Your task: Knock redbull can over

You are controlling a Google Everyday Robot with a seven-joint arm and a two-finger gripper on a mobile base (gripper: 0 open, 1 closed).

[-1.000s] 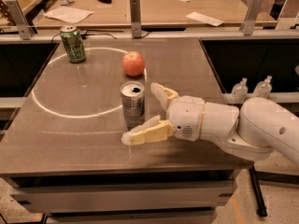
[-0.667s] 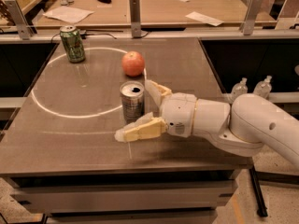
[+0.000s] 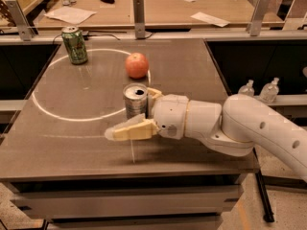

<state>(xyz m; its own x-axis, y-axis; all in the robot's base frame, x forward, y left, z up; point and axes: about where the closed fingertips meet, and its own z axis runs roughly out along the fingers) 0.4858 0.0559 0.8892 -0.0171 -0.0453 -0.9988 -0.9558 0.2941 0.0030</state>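
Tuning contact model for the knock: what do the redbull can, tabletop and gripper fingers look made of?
Redbull can: likely aluminium, shiny silver top. Tabletop: smooth grey-brown laminate perhaps, dull sheen. Gripper, open around the can: fingers cream, matte; plastic or rubber, unclear which.

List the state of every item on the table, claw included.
redbull can: upright, not yet knocked over, standing between the claw's fingers.
green can: upright, at the far left of the table.
apple: resting on the table behind the redbull can, untouched.
claw: open, low over the table, one finger on each side of the redbull can.
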